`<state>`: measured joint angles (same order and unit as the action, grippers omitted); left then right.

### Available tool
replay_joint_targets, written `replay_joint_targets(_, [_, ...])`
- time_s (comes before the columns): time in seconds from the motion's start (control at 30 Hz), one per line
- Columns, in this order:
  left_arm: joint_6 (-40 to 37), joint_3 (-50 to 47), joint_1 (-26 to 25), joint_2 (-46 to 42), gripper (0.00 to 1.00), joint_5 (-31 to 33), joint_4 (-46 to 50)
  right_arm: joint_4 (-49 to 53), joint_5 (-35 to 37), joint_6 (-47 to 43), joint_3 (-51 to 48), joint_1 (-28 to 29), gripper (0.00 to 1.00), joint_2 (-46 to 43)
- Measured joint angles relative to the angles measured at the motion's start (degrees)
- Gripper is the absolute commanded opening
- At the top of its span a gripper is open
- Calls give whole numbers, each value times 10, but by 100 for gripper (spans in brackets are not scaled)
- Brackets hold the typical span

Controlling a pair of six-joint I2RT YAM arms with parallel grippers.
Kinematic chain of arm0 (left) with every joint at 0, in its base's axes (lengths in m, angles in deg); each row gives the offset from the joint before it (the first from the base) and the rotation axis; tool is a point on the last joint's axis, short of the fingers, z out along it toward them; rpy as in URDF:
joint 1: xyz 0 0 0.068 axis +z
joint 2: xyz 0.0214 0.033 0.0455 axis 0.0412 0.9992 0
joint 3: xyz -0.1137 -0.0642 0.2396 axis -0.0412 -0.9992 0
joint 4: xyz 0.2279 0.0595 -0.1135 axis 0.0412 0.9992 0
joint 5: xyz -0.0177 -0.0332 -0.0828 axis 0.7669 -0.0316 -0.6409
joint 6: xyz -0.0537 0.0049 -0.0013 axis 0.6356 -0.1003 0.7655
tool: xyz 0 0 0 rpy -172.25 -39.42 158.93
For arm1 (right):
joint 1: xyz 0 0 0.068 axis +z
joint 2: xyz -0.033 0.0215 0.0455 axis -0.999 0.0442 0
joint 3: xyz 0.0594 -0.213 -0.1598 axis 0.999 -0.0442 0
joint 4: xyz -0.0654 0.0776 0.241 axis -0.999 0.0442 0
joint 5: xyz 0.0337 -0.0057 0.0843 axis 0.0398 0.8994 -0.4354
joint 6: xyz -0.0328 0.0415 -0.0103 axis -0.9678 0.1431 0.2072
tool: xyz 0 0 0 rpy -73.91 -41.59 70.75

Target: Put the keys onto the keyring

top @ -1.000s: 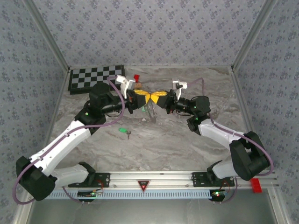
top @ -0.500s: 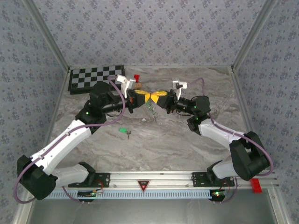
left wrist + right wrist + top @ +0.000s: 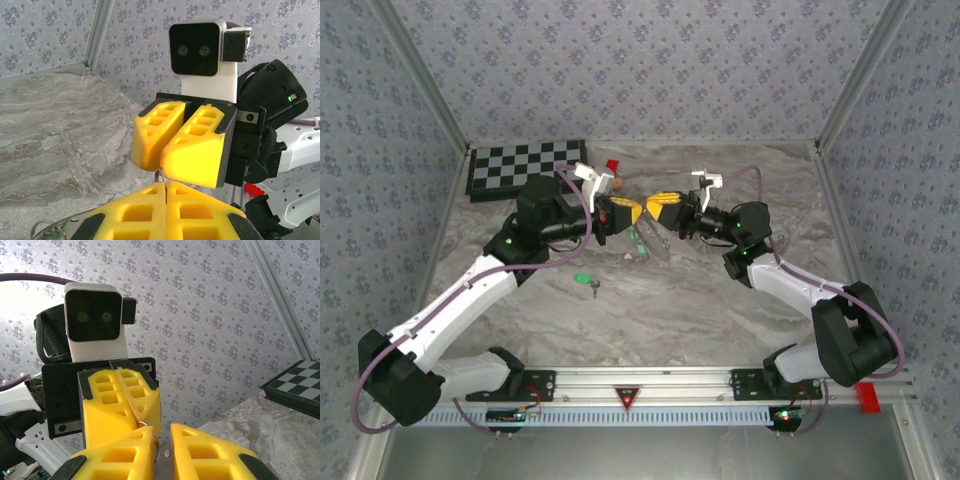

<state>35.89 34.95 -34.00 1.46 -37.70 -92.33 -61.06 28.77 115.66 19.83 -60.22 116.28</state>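
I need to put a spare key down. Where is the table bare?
Bare: the near strip of table between the loose key and the front rail, and the back right corner beyond the right arm. Crowded: mid-table, where the left pincer and right pincer meet at the keyring.

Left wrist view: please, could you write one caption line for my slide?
Left pincer clamped on the keyring, tip to tip with the right pincer, above the marble table.

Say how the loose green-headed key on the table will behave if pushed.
The key lies flat and looks tiny, so it probably slides lightly, not rolls. Its head seems wider than its shaft, so it may pivot.
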Motion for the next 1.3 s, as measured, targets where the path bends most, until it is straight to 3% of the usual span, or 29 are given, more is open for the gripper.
replay_joint_targets(0.2, [0,3,0,4,0,-2,5,3,-10,-2,0,2,16,0])
replay_joint_targets(0.43, [-5,3,0,4,0,0,15,8,-20,-10,0,3,0,0])
replay_joint_targets(0.53, [-4,3,0,4,0,0,16,9,-21,-10,0,3,0,0])
replay_joint_targets(0.63, [-4,4,0,4,9,0,16,9,-21,-10,0,3,0,0])
replay_joint_targets(1.1, [0,3,0,4,15,-2,-2,3,-18,-9,0,16,0,0])
replay_joint_targets(1.3, [0,0,0,2,22,1,-3,-5,-9,-2,-2,11,0,0])
